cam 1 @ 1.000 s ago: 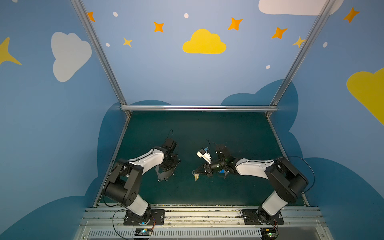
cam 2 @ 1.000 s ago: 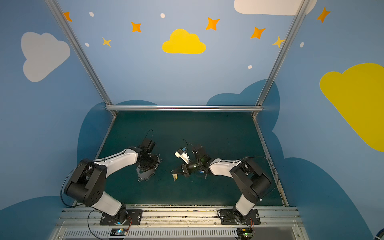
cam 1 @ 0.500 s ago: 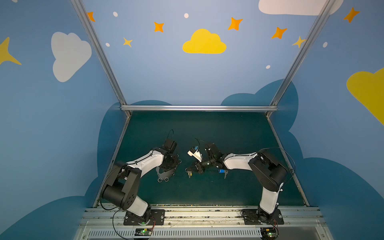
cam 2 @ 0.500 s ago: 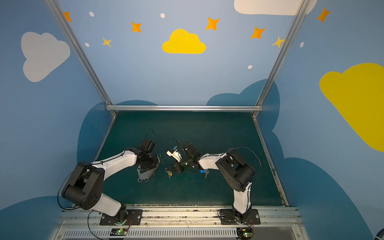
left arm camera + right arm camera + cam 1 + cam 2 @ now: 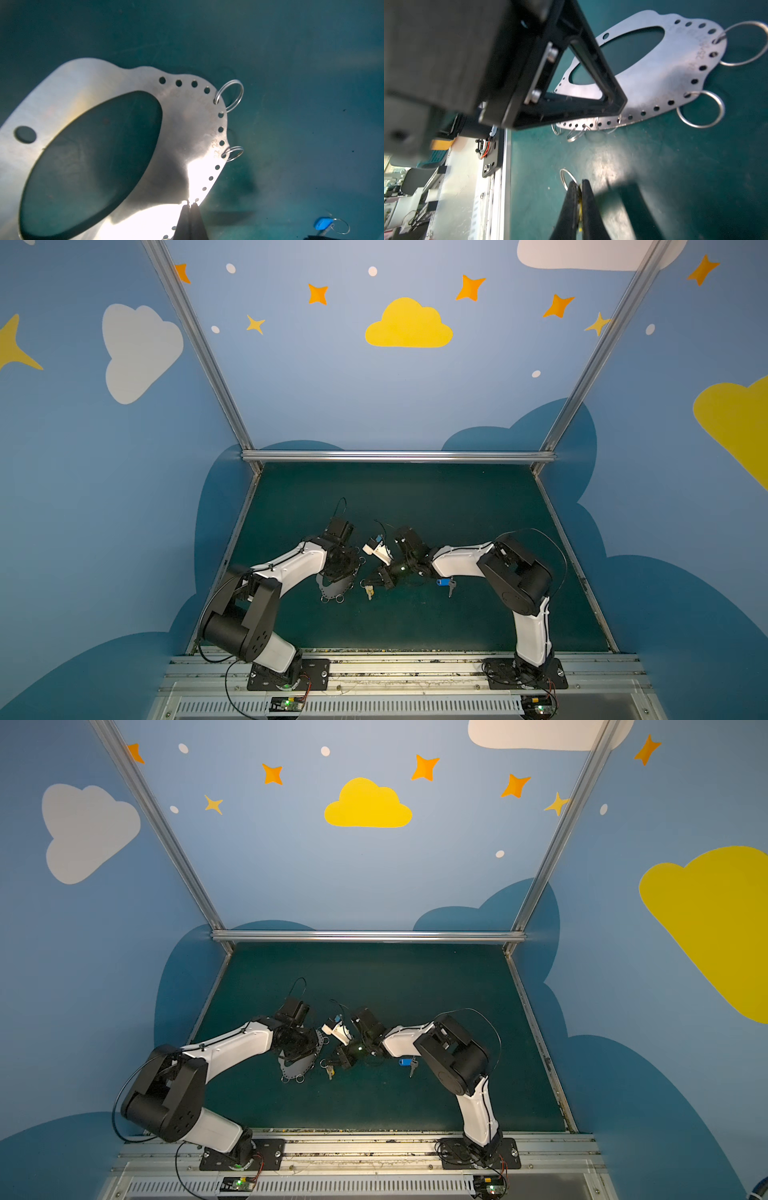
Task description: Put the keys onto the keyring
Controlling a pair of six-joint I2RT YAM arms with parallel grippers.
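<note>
finding one: the left gripper [image 5: 190, 204] is clenched on the keyring [image 5: 182, 128], pinching its perforated rim. the plate appears tilted over the mat [image 5: 675, 166].

finding two: the right gripper [image 5: 580, 186] is clenched on the yellow-tagged key [image 5: 369, 592]. a sliver of yellow shows between its jaws, and the key's split ring [image 5: 566, 176] stands clear past the tips.

the relation that matters: the keyring lies ahead of the right gripper's tips and apart from them, with bare mat between. the split ring faces the keyring's nearest edge, where several small rings [image 5: 575, 133] hang. in both top views the key sits just beside the keyring, on the side away from the left arm. we judge the right arm must close that gap. the key's long axis is too small to confirm.

the blue-tagged key [image 5: 323, 223] lies loose, well apart from the keyring, behind the right gripper.
</note>
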